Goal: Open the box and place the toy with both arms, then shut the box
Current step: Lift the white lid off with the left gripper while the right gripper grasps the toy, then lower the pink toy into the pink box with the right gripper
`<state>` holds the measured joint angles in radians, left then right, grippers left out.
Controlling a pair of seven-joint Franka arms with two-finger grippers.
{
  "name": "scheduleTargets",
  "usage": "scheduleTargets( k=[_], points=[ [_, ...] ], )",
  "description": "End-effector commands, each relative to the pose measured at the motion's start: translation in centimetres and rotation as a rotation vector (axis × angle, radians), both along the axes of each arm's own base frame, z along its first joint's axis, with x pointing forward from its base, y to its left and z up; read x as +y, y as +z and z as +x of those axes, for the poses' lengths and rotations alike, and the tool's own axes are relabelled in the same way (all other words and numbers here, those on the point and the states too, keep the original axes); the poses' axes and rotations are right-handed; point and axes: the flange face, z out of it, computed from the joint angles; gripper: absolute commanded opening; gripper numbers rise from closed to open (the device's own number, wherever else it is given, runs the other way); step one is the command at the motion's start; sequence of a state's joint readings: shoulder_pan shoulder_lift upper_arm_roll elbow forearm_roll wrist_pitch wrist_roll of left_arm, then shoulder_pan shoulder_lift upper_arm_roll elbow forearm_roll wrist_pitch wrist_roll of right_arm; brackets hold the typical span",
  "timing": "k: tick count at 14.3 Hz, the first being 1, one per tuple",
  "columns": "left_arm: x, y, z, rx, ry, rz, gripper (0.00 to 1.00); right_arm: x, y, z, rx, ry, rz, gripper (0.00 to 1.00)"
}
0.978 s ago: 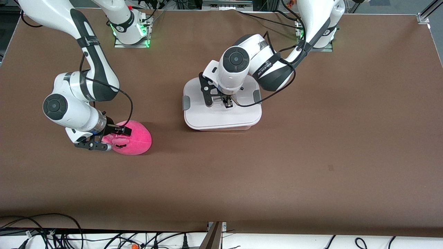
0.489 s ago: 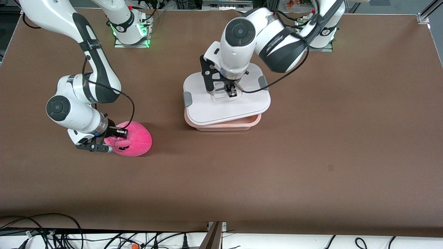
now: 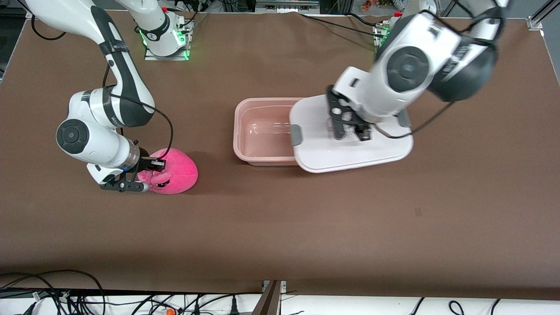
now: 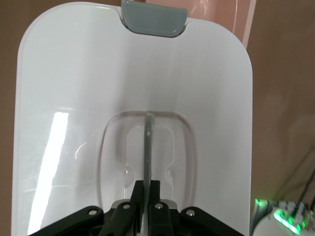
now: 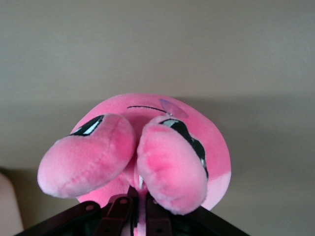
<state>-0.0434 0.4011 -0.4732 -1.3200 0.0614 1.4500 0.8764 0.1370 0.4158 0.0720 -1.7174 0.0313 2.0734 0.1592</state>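
Note:
The box (image 3: 261,131), a pinkish translucent tub, stands open and empty mid-table. My left gripper (image 3: 355,131) is shut on the clear handle (image 4: 146,142) of the white lid (image 3: 350,151) and holds it in the air, partly over the box's edge toward the left arm's end; a grey clip (image 4: 153,18) shows on the lid's rim. The bright pink toy (image 3: 175,173) lies toward the right arm's end of the table. My right gripper (image 3: 146,175) is shut on a fold of the toy (image 5: 147,147) between its two ears.
Brown table mat (image 3: 306,227) all around. Cables (image 3: 87,297) run along the table edge nearest the camera. The arm bases (image 3: 166,39) with green lights stand at the table's other long edge.
My left gripper lifted the lid off the box and carried it toward the left arm's end, uncovering the tub. My right gripper with the toy shifted slightly toward the box.

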Motion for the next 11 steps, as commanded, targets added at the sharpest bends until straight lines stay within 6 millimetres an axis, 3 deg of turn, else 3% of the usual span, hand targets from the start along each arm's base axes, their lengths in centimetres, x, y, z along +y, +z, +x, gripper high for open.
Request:
scheduleTargets(
  k=[1, 3, 5, 8, 11],
  points=[
    [6.5, 2.7, 1.0, 0.067, -0.065, -0.026, 0.0, 4.3, 4.5, -1.3, 0.021, 0.291, 0.012, 0.0],
    [11.2, 2.5, 1.7, 0.103, -0.118, -0.052, 0.0, 7.5, 9.1, -1.7, 0.044, 0.382, 0.038, 0.0],
    [14.8, 2.3, 2.5, 0.11, -0.182, -0.089, 0.0, 12.8, 13.8, -3.6, 0.043, 0.508, 0.07, 0.0],
    [19.0, 1.4, 3.4, 0.118, -0.221, -0.131, 0.0, 20.0, 16.1, -7.6, 0.029, 0.705, 0.076, 0.0],
    [19.4, 0.9, 3.6, 0.123, -0.227, -0.142, 0.0, 27.2, 18.1, -12.9, -0.055, 0.926, -0.031, 0.0]
  ],
)
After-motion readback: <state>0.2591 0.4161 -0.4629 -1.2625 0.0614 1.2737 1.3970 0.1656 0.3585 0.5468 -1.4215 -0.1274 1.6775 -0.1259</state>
